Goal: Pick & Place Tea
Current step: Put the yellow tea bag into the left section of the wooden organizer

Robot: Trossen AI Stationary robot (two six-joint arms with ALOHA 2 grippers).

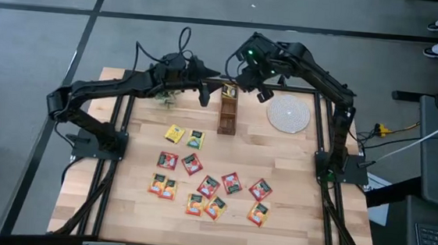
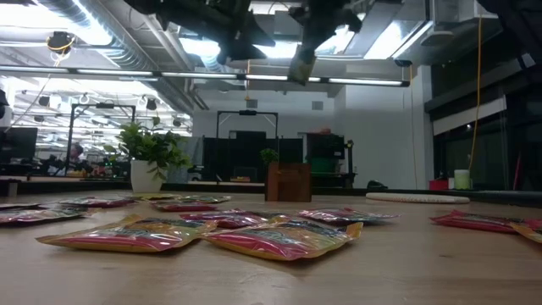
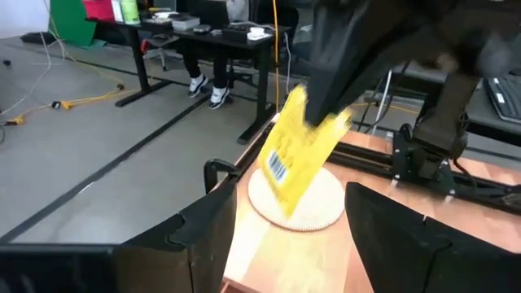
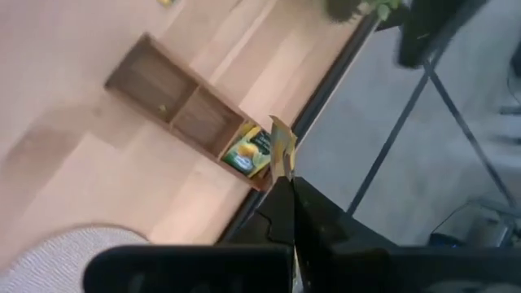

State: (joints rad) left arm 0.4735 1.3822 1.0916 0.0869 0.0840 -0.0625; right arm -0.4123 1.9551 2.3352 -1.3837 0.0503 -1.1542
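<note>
Tea sachets (image 2: 279,239) lie before a wooden box (image 2: 289,182).

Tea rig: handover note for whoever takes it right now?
Right gripper: shut on a yellow sachet, held in the air above the wooden box.
Left gripper: open, empty, beside it near the potted plant.
Done: one yellow sachet lies in the box's end compartment.
Left: drop the held one in; about twelve loose sachets on the table; the other two compartments look empty.

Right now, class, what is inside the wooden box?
The wooden box has three compartments. One end compartment holds a yellow tea sachet; the other two look empty. Anything under that sachet is hidden.
</note>
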